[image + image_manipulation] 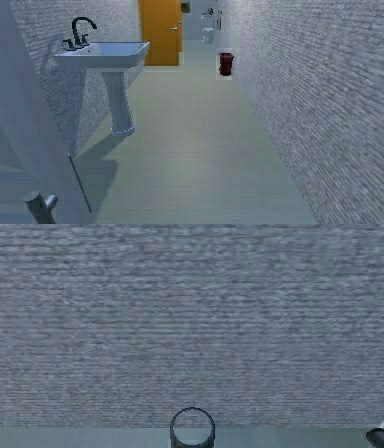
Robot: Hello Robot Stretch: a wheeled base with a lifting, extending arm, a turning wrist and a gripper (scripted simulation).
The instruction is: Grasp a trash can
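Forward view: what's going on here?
The small dark red trash can is not yet grasped: it stands on the floor far down the room, near the grey textured wall on the forward view's right. A white pedestal sink with a black faucet stands nearer at left, an orange door beyond it.

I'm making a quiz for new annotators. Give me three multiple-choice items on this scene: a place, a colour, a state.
1. Where is the bin? A) near, left B) far, by the wall at the forward view's right C) near, middle
2. The far door's colour? A) orange B) green C) white
3. The floor up to the bin is: A) bare B) blocked by boxes C) flooded
Key: B, it stands small at the far end beside that wall; A, the door is plainly orange; A, nothing lies on the floor between.
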